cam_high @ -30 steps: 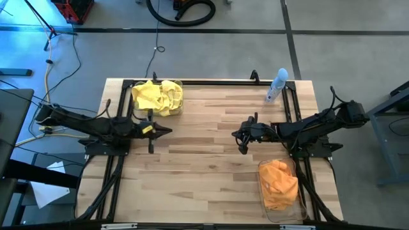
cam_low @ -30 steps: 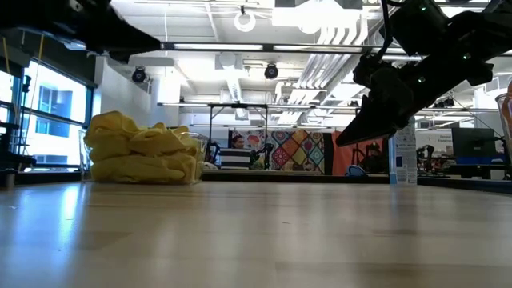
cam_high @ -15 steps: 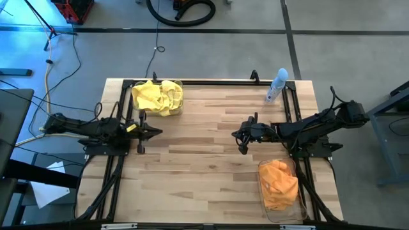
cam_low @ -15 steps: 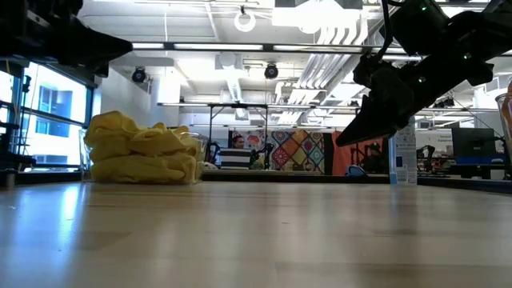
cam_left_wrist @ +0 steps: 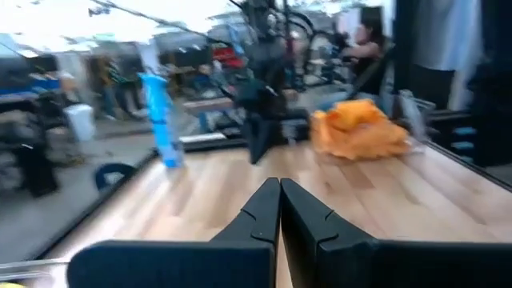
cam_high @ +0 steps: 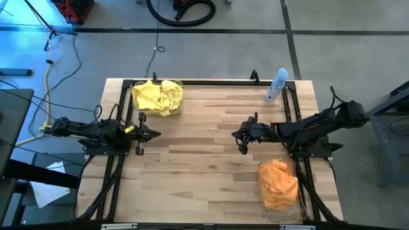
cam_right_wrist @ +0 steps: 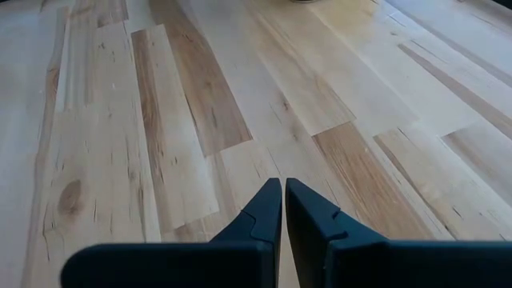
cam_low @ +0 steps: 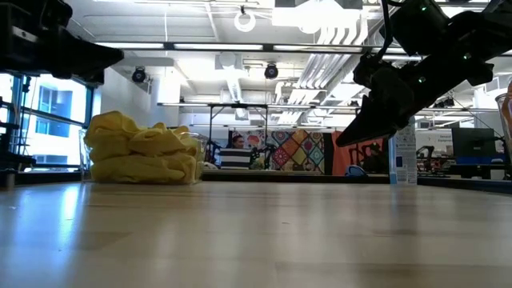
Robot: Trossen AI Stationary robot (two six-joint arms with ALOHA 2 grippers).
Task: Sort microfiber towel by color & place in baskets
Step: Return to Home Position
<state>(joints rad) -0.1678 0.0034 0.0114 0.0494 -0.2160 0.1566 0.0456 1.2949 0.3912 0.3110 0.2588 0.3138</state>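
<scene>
Pale wood-plank table, crumpled soft yellow cloths

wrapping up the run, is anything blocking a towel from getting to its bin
Nothing visible does. The yellow towels already lie in the far left bin, the orange towels in the near right bin. None is left out; the left hand and right hand are shut, empty.
</scene>
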